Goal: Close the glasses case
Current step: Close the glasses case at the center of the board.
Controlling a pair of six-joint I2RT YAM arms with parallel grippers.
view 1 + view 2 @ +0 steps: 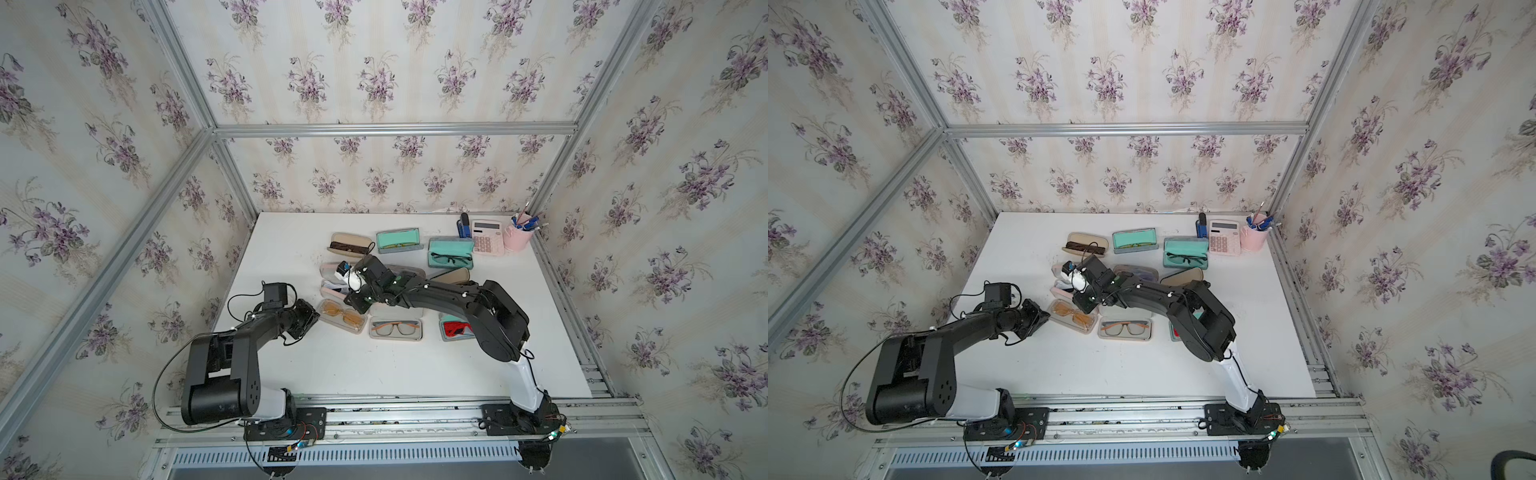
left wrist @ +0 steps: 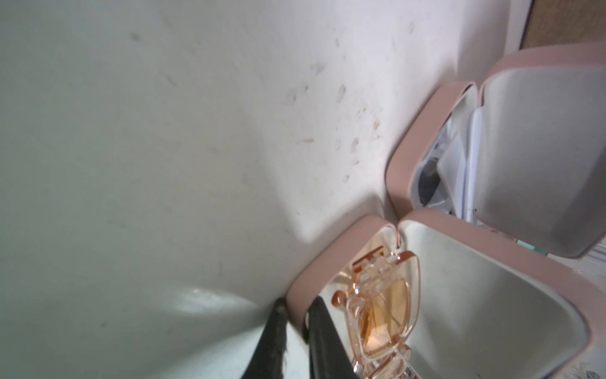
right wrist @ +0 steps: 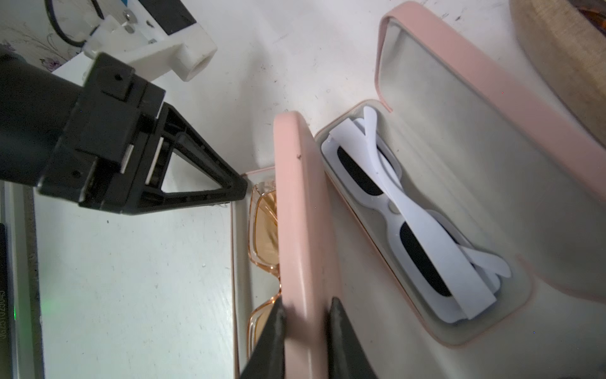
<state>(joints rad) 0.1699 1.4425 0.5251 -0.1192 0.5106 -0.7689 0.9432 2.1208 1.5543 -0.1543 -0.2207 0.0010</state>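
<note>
- Now, the pink case [image 2: 331,256] you are to shut is not yet shut. One corner of its bottom rim sits between your left fingers [image 2: 324,334], and its lid [image 3: 301,213] stands raised on edge between your right fingers [image 3: 347,341].
- Your left gripper [image 2: 296,303] is clenched on that rim, one finger outside it and one inside. Your right gripper [image 3: 306,305] is pinched across the lid, one finger on each face.
- The orange glasses [image 2: 383,308] lie in the tray just past your inner left fingertip. If you bring the lid down with that finger inside the rim, I judge it would land on the finger or jam against the frame.
- Your right fingers hold the lid at one end only. A quick swing could twist it out of the pinch, and it might drop hard or fall back open.
- A second pink case [image 3: 492,82] holding white sunglasses [image 3: 410,223] lies open just beyond one of your right fingers, very close to the raised lid. Any sideways drift as you lower could shove it or catch its rim.
</note>
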